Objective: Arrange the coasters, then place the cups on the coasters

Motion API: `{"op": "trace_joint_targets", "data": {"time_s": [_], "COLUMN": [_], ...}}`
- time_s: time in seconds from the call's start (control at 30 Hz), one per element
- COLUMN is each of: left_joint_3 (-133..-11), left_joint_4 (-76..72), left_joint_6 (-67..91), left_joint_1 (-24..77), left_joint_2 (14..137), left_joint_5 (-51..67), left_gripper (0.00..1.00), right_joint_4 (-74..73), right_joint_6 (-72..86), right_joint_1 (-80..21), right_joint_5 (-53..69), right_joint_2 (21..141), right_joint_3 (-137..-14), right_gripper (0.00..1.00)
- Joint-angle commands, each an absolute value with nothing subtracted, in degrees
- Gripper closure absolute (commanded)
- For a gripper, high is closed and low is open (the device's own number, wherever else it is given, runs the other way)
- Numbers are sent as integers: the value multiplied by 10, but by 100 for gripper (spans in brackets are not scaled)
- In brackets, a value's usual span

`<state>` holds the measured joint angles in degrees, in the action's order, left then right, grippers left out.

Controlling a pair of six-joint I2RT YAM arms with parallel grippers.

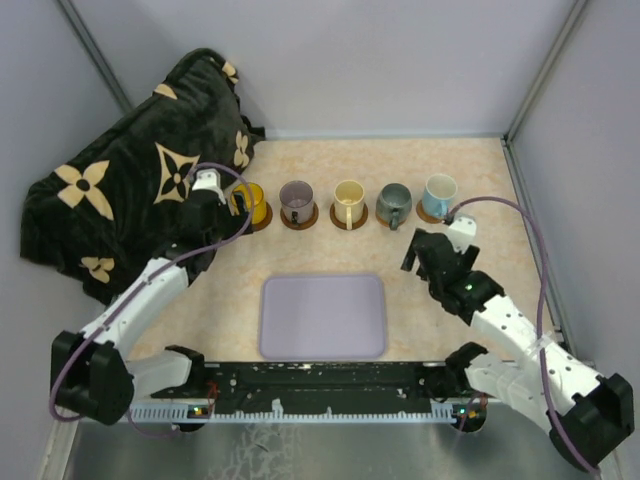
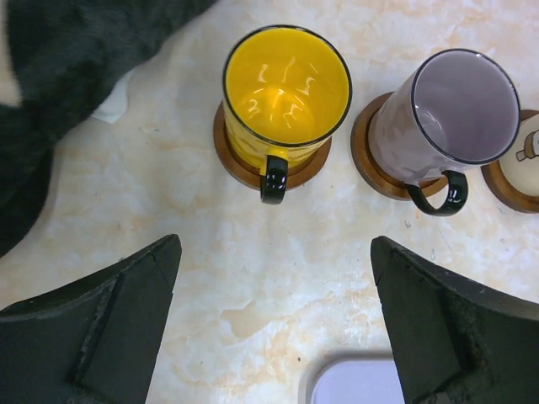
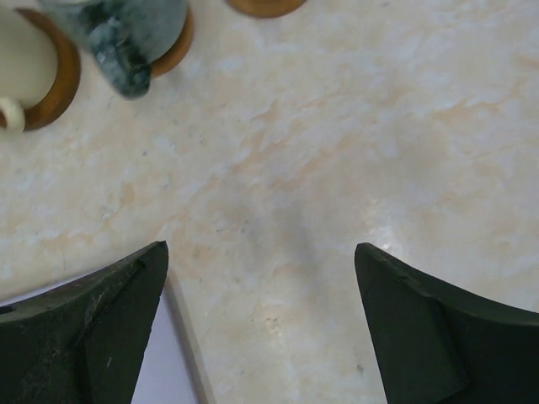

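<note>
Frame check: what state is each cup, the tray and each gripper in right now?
Yellow cup: upright, empty, on a coaster.
Purple cup: upright on a coaster.
Cream cup: upright on a coaster.
Grey-green cup: upright on a coaster.
White and blue cup: upright on a coaster.
Lavender tray: flat, nothing on it.
Left gripper: open, holding nothing.
Right gripper: open, holding nothing.

We see five cups (image 1: 349,196) standing in one row, left to right, across the far part of the tabletop (image 1: 470,170). Each cup sits on its own coaster (image 1: 361,221). The tray (image 1: 322,317) lies before the row, nearer us, facing the middle cups and apart from them. The blanket (image 1: 130,190) is heaped in the far left corner, just beside the leftmost cup.
</note>
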<state>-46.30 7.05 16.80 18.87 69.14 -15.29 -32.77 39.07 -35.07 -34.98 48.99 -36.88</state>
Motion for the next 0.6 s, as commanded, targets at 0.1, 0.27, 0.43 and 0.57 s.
{"op": "trace_joint_targets", "data": {"time_s": [0.1, 0.27, 0.43, 0.57], "left_joint_3": [-462, -483, -489, -516], "left_joint_4": [188, 276, 329, 387], "left_joint_6": [182, 180, 197, 212], "left_joint_1": [184, 182, 182, 181], "left_joint_2": [568, 505, 428, 391], "left_joint_5": [-221, -257, -299, -336], "left_gripper": [0, 0, 0, 0], "right_joint_4": [-322, -347, -379, -418], "right_joint_6": [331, 354, 374, 393], "right_joint_1": [-201, -101, -87, -86], "right_joint_5": [-337, -329, -380, -423], "right_joint_2": [444, 398, 321, 271], "right_joint_3": [-404, -407, -412, -427], "right_gripper": [5, 2, 1, 1]}}
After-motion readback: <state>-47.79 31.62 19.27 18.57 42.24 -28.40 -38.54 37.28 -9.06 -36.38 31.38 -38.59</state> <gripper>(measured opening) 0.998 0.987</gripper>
